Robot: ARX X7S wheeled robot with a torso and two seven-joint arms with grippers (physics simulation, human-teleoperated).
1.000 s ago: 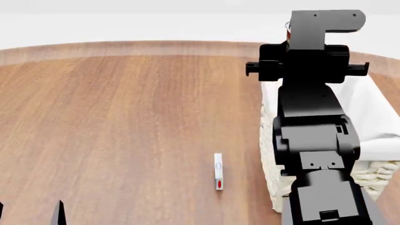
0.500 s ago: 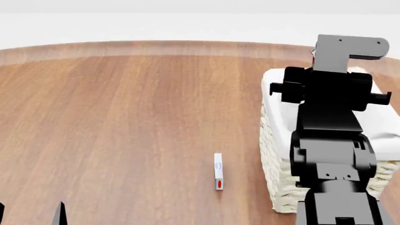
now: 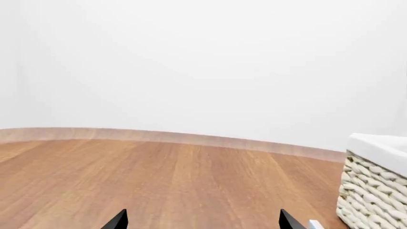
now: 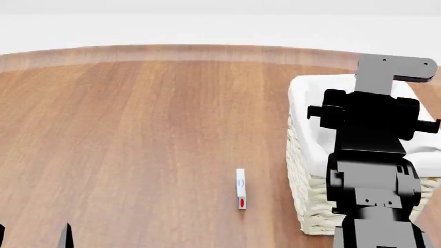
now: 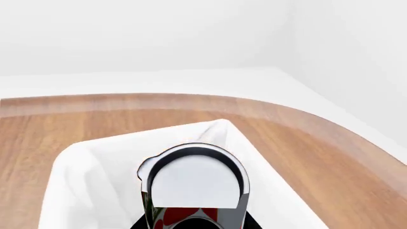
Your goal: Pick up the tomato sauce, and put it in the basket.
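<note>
Showing at the right gripper [image 5: 194, 224] in the wrist view, the tomato sauce [image 5: 194, 191] is held clamped above the basket [image 4: 306, 134]. In the head view the can is hidden behind the right arm. Left gripper [image 3: 200, 222]: only fingertips shown, spread apart. Since earlier, the right arm is shifted rightward and lower over the basket.

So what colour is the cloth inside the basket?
White. The cloth lining of the cream woven basket shows best in the right wrist view.

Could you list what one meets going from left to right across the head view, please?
Left gripper fingertips → small white packet with a red spot → basket → right arm over the basket.
</note>
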